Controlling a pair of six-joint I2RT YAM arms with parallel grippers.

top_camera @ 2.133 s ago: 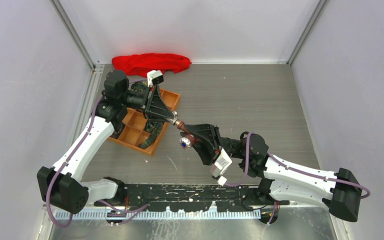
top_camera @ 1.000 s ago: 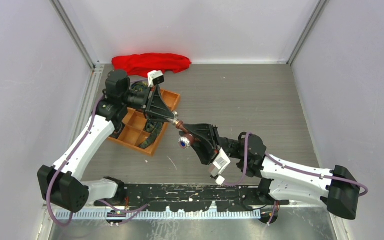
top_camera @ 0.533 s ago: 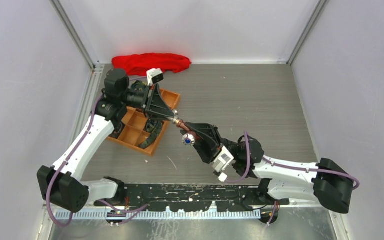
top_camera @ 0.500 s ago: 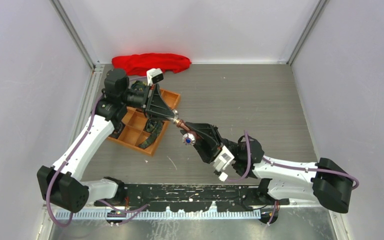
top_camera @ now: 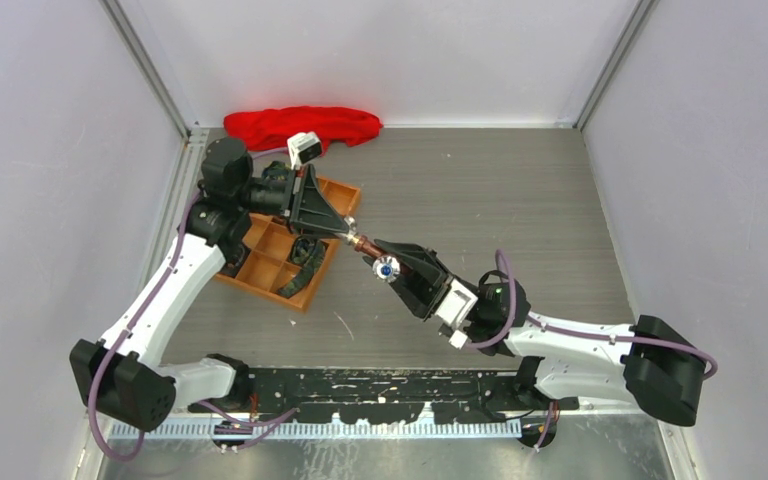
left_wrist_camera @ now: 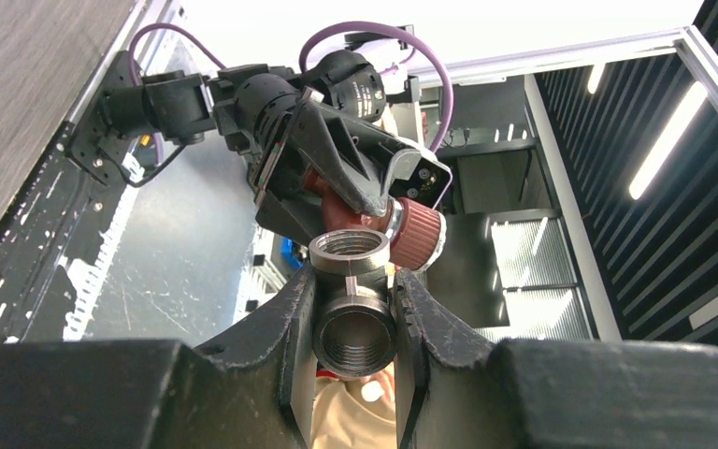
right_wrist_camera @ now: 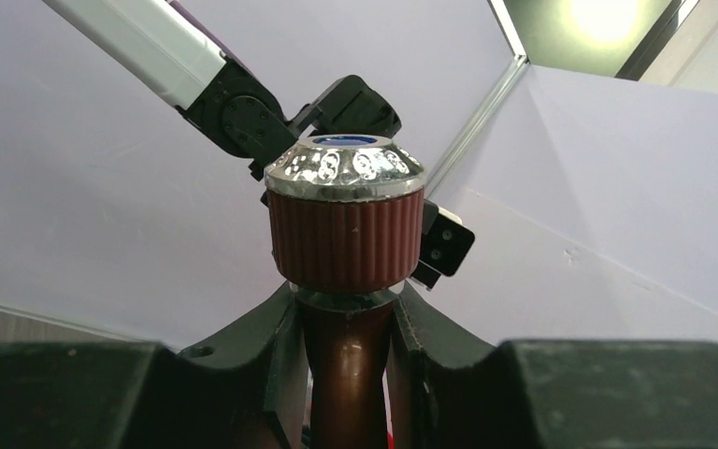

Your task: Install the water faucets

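Observation:
My right gripper (top_camera: 392,272) is shut on a reddish-brown faucet (top_camera: 387,267) with a silvery, blue-centred knob. In the right wrist view the fingers (right_wrist_camera: 285,327) clamp its copper-coloured stem (right_wrist_camera: 348,374) just under the ribbed knob (right_wrist_camera: 346,224). My left gripper (top_camera: 345,229) is shut on a dark threaded tee fitting (left_wrist_camera: 353,304), held above the table beside the tray. The faucet's copper end (top_camera: 363,243) meets the fitting between the two grippers. In the left wrist view the faucet's knob (left_wrist_camera: 418,234) sits just behind the fitting's upper opening. Whether the threads are engaged is hidden.
An orange compartment tray (top_camera: 269,268) lies under the left arm, with dark coiled straps (top_camera: 306,251) in it. A red cloth (top_camera: 300,124) lies at the back wall. Side walls close in on left and right.
The right wrist has rolled, so the faucet's knob has swung a little up and right in the top view. The left gripper has barely moved.

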